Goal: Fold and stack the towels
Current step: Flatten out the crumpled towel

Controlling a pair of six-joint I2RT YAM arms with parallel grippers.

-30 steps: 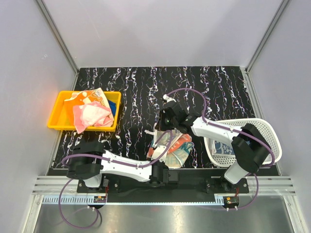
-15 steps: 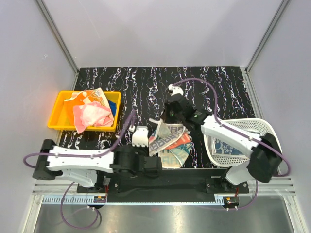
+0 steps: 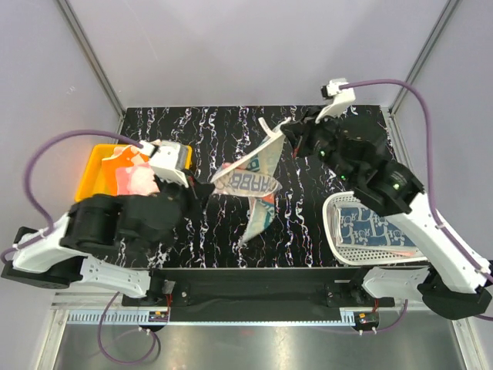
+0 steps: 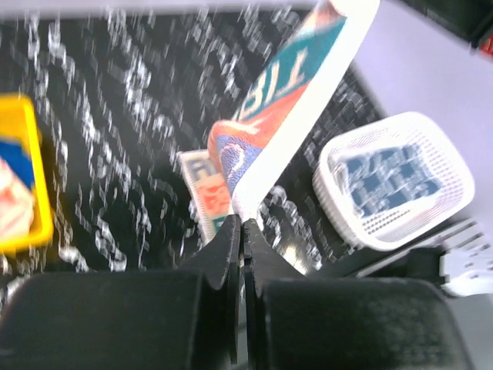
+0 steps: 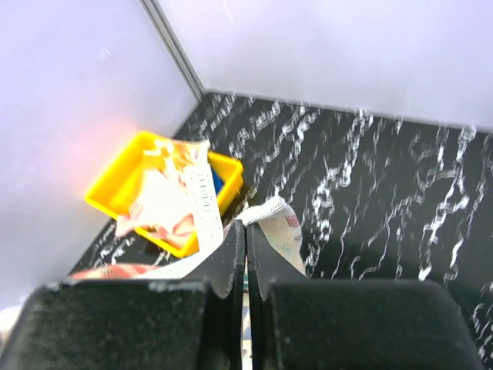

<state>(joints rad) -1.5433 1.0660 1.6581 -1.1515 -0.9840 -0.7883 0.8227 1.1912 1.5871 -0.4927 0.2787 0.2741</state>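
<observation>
Above the table (image 3: 192,131), the printed towel (image 3: 250,181) spans near-left to far-right. Left gripper (image 3: 205,190) and right gripper (image 3: 288,132) each clamp one end, jaws closed.

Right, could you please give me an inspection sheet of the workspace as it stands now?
Surface: black table with white veining.
Job's things: printed towel held up off the table, stretched between both tools; other towels heaped in the yellow tray.
Also for the job: white basket at the right, with a blue patterned towel inside.
Grippers: left tool shut on the printed towel's edge; right tool shut on its far corner.
Cables: purple cables, one arcing over each arm, apart from the towel.
Surroundings: plain grey walls; nothing else seen.
</observation>
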